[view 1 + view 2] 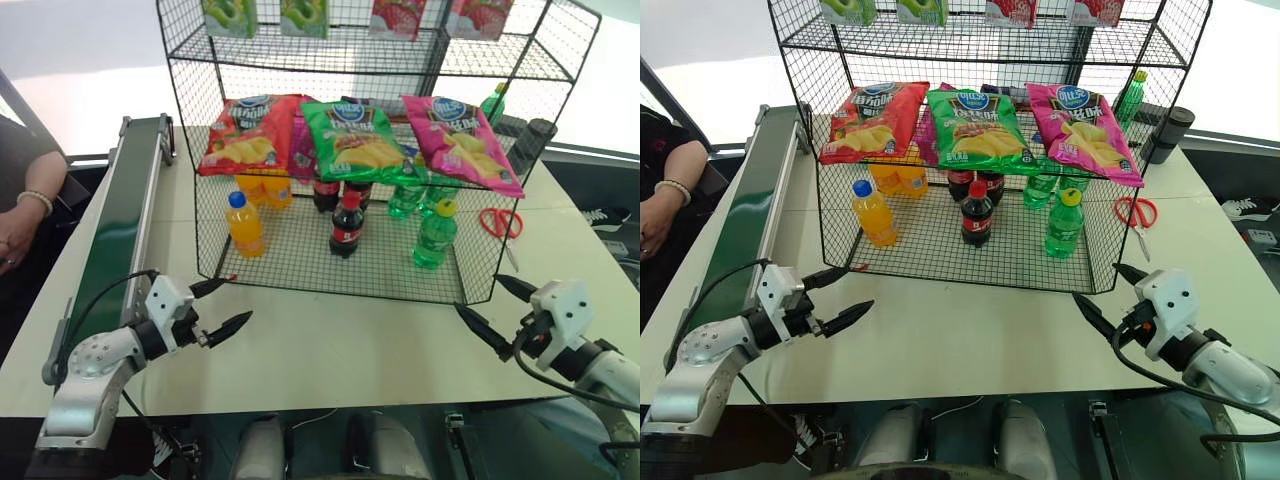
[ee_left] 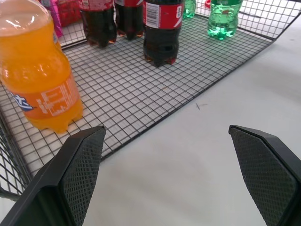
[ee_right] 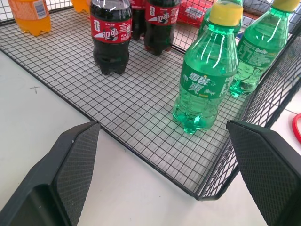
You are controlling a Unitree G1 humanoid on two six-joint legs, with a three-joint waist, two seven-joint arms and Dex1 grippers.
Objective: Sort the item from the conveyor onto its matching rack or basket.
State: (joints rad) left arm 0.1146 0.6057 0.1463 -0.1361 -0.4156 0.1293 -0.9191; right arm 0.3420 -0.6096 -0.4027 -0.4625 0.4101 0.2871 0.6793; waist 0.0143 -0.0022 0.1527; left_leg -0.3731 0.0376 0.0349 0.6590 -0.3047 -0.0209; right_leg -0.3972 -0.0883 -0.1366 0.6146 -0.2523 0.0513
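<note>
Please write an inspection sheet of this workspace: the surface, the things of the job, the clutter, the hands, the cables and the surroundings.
Surface: white table, bare in front of the rack.
Job's things: green soda bottle with yellow cap stands upright on the bottom tier of the black wire rack; conveyor belt along the table's left edge carries nothing.
Clutter: orange soda bottle and cola bottle on the same tier; three chip bags on the tier above; red scissors on the table right of the rack.
Hands: left hand and right hand both open, holding nothing, over the table.
Cables: black cable on the left arm.
Surroundings: a person's hand beside the conveyor.
</note>
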